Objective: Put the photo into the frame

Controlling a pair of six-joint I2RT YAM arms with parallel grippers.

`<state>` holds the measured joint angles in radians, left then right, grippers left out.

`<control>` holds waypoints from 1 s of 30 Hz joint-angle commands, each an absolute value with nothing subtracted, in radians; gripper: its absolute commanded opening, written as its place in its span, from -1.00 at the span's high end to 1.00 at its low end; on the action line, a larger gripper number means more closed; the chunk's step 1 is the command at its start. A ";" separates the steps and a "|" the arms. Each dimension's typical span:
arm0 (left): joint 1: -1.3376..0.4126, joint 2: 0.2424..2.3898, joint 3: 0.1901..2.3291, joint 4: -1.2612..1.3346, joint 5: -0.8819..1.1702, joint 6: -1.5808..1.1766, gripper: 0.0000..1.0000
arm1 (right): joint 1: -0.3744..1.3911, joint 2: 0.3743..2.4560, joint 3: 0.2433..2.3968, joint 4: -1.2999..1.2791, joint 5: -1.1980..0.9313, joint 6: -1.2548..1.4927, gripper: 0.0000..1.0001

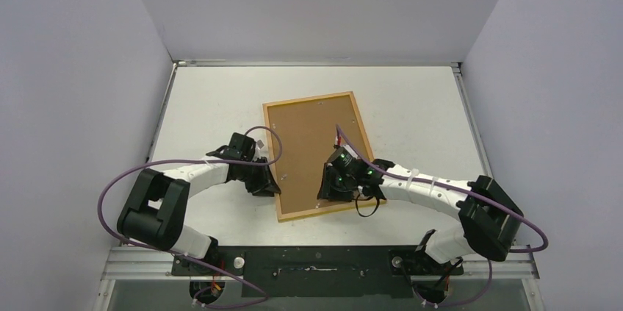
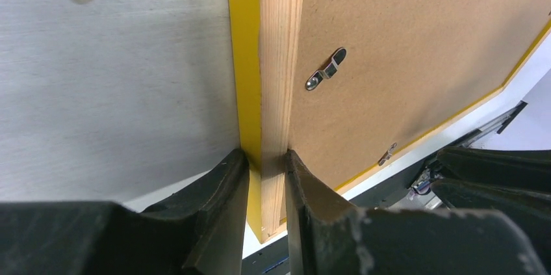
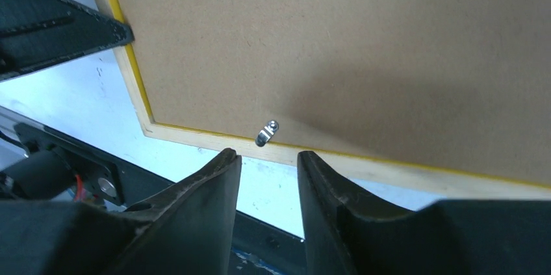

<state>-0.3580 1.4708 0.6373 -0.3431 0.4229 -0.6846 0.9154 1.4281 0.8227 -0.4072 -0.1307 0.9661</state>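
Observation:
The frame (image 1: 308,98) lies back-up on the table, light wood rim showing, with the brown backing board (image 1: 316,149) set in it. The photo is hidden. My left gripper (image 1: 270,184) is shut on the frame's left rail near its near-left corner. In the left wrist view the fingers (image 2: 227,184) pinch the yellow-and-wood rail (image 2: 281,60). My right gripper (image 1: 328,192) is open and empty over the frame's near rail (image 3: 390,170). Its gap (image 3: 268,157) sits just short of a metal clip (image 3: 266,133).
Another metal clip (image 2: 327,70) sits on the backing board (image 2: 416,41) near the left rail. The black mounting rail (image 1: 316,261) runs along the table's near edge, close to the frame's near corner. White walls enclose the table on three sides.

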 commanded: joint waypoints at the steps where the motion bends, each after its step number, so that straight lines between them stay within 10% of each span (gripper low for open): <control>1: -0.381 1.514 0.614 -0.302 0.420 -0.712 0.56 | 0.912 1.356 0.797 -0.465 -0.066 1.092 0.30; 30: -0.391 1.551 0.624 -0.303 0.420 -0.684 0.58 | 0.905 1.495 0.748 -0.249 -0.198 1.126 0.52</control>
